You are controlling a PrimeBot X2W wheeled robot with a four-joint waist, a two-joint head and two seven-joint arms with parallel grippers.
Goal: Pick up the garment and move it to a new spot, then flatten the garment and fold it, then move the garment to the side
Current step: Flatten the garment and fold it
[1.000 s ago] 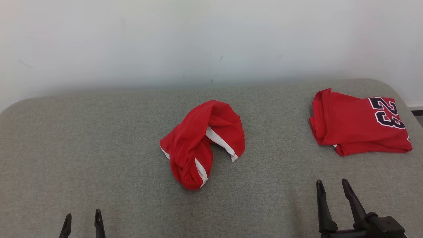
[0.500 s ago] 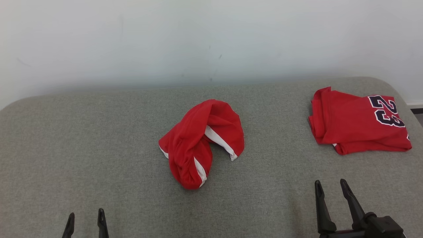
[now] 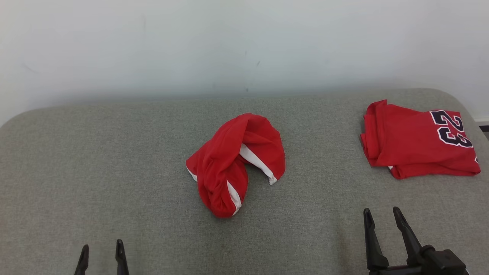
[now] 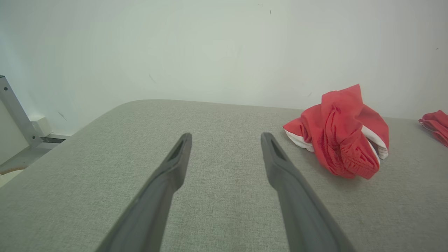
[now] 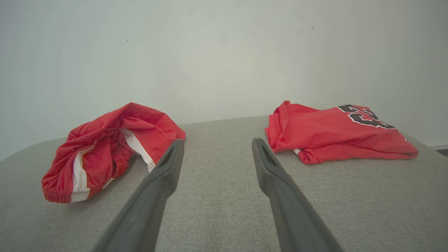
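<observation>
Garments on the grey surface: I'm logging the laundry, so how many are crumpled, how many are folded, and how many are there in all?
Crumpled garment: 1
Folded jersey: 1
Total: 2

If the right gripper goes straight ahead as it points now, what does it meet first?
Likely nothing at first: the open right gripper aims at bare grey cushion between the crumpled garment and the folded jersey, with the white wall beyond. One finger might graze the jersey's edge; depth is unclear.
</observation>
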